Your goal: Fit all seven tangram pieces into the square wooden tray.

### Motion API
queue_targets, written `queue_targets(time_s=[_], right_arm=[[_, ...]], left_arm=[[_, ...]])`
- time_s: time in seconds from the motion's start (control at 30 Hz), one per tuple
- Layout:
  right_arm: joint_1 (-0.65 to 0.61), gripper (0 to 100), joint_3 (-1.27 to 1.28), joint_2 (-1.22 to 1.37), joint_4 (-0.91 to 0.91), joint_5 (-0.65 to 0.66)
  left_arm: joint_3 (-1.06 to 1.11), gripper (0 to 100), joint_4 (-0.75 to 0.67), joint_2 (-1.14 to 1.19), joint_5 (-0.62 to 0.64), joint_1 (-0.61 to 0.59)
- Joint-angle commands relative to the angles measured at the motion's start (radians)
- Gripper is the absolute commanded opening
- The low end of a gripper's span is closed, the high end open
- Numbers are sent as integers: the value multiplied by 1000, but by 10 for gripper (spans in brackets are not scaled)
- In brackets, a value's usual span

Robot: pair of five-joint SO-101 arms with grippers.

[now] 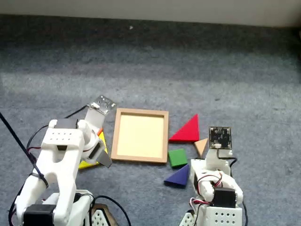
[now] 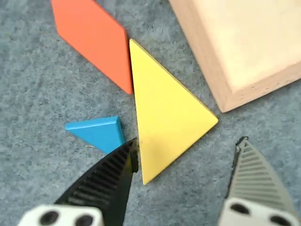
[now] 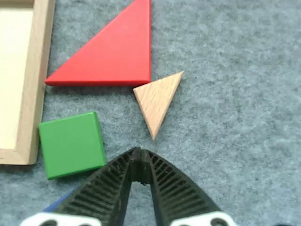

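In the high view, the square wooden tray (image 1: 165, 136) lies mid-table on grey carpet (image 1: 188, 70). A red triangle (image 1: 187, 130) lies at its 3 o'clock and a plain wooden triangle (image 1: 201, 146) at 4 o'clock. A green square (image 1: 177, 157) and, beyond it, a dark blue triangle (image 1: 178, 176) lie at 5 o'clock. At 8 o'clock a yellow triangle (image 1: 88, 164) peeks from under the left arm (image 1: 61, 150).

In the left wrist view, the left gripper (image 2: 188, 141) is spread wide and grips nothing. Its black fingertip is at the yellow triangle's (image 2: 164, 113) edge, and the pale one is apart from it. An orange parallelogram (image 2: 94, 35) touches that triangle, a light blue triangle (image 2: 99, 133) lies just beside it, and the tray's corner (image 2: 214, 70) is near.

In the right wrist view, the right gripper (image 3: 140, 157) is pressed closed and empty. Its tips are near the wooden triangle's (image 3: 157, 101) point and the green square (image 3: 71, 143). The red triangle (image 3: 115, 54) lies just beside the wooden one, and the tray (image 3: 35, 84) borders the square.
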Motion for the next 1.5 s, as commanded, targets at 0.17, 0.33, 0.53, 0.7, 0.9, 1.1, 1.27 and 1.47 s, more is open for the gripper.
queue_targets(time_s=[0.17, 0.33, 0.53, 0.7, 0.9, 1.1, 1.27, 1.47], right_arm=[[10, 9, 150, -12, 7, 9], [10, 9, 150, -12, 7, 9], [10, 9, 150, -12, 7, 9], [10, 9, 150, -12, 7, 9], [10, 9, 150, -12, 7, 9], [10, 9, 150, -12, 7, 9], [10, 9, 150, -12, 7, 9], [10, 9, 150, -12, 7, 9]], left_arm=[[-68, 320, -80, 163, 25, 15], [-96, 319, -81, 200, 26, 15], [-154, 319, -83, 272, 81, 15], [-199, 319, -75, 341, 83, 15], [-191, 299, -75, 341, 83, 35], [-174, 229, -78, 341, 81, 81], [-174, 239, -77, 332, 81, 76], [-176, 238, -71, 326, 87, 76]])
